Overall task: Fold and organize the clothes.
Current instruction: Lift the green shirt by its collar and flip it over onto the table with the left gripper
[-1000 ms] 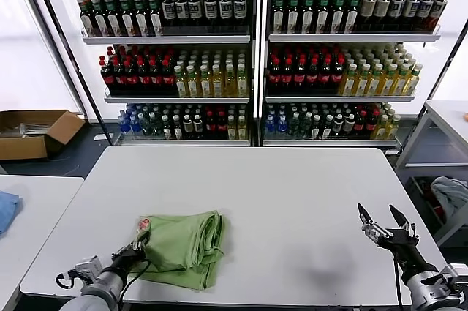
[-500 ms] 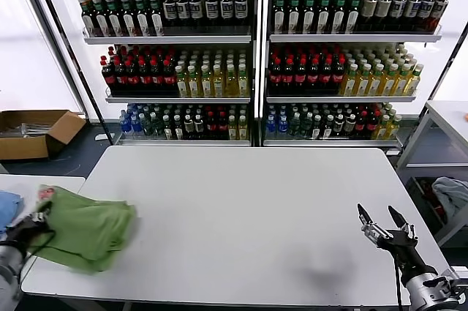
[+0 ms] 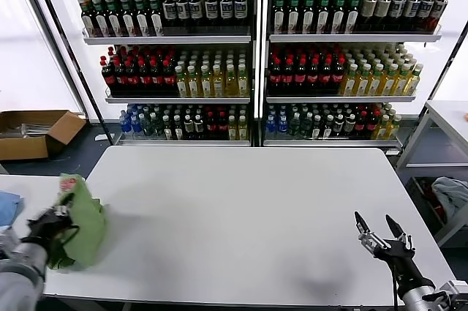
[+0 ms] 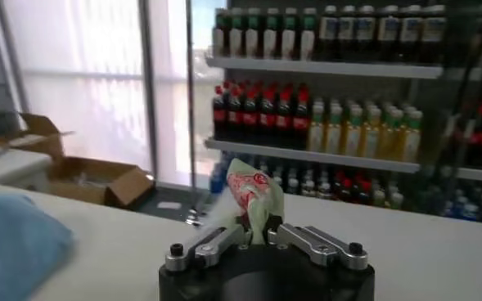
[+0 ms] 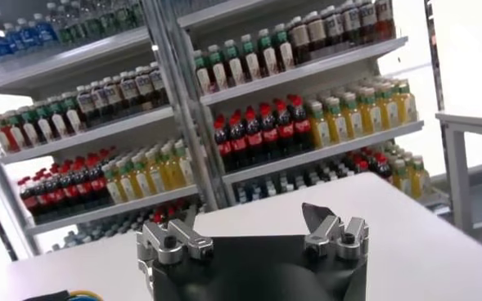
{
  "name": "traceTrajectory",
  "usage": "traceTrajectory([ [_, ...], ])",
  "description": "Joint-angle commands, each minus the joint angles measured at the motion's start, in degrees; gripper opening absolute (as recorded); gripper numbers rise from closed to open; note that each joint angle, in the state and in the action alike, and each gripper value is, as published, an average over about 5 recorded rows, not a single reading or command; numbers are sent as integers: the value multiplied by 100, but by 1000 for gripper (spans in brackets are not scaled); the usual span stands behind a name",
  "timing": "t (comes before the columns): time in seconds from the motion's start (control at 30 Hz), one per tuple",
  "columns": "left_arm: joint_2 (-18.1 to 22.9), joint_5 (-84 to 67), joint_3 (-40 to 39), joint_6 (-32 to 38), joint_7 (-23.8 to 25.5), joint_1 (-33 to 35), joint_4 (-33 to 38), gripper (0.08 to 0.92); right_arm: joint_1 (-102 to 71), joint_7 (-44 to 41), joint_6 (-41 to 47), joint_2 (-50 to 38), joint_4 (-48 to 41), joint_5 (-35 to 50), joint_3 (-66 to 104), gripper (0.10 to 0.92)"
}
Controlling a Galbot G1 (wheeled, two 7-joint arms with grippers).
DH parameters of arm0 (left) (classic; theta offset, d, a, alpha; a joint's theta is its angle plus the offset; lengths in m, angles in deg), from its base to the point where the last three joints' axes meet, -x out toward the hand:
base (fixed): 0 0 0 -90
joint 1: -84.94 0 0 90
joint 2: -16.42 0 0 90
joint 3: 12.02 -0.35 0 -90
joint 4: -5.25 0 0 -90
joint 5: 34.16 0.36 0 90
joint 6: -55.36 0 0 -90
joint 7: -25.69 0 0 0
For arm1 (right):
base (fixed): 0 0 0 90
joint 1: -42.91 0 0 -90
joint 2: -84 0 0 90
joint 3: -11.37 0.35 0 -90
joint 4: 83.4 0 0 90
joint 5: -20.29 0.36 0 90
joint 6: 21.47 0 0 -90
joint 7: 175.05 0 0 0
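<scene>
One folded shirt pinched in left tool at tabletop edge; probably may unfold. Right tool open, empty.

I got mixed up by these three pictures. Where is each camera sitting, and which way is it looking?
Head view: sits up on the robot's head, looking forward and down at the white table and the bottle shelves; both arms show, the left gripper clamped on the folded green shirt, the right gripper open.
Left wrist view: sits on the left arm, facing the shelves past its gripper pinching the shirt.
Right wrist view: sits on the right arm, facing the shelves over its open, empty gripper.
Shared: all three see the shelves; head and left wrist both see the shirt.
</scene>
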Motion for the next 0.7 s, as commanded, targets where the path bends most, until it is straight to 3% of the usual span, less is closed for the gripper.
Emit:
traceTrajectory([
  [0.03,1551,73,-4072,-3,-1121,-335,405,142,-388,8,-25,409,365,-279,-378,823],
  [0.17,1885,-7,-4657,5,-1195,-779,-231,142,-496,1,-30,390,415,-398,-430,823],
  [0.33,2158,-182,-4692,107,-1341,-1308,-627,142,-472,9,56,227,463,-466,-456,823],
  [0.5,2112,-392,-4557,118,-1376,-1585,-509,142,-369,0,174,-10,466,-615,-642,823],
  [0.7,1802,-784,-4349,46,-1145,-1276,89,165,-92,42,397,-238,353,-983,-1088,823],
])
